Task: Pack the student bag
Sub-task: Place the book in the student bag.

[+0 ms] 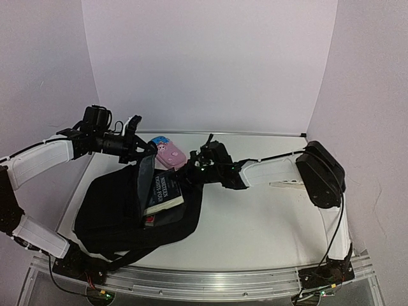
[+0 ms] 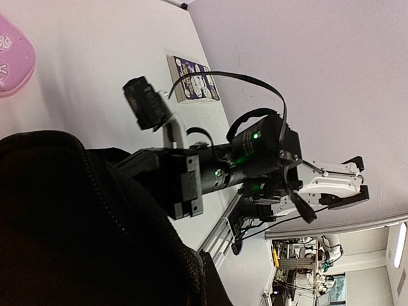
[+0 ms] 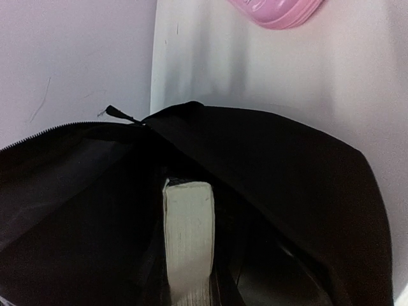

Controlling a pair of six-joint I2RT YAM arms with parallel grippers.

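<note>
two arms meeting at the open edge of the large black fabric backpack (image 1: 115, 210), left gripper (image 1: 135, 148) pinching its raised rim, right gripper (image 1: 194, 169) finger state unclear, white table (image 1: 255, 217) stretching open rightward

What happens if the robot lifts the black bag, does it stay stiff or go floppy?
Probably floppy: the bag is soft cloth that sags, and its flap stands up only where the left gripper pinches it. It may also feel heavy on one side, since a thick book sits in its mouth.

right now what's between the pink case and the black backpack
Only bare white table separates the pink case from the student bag; the right wrist view shows it.
</note>
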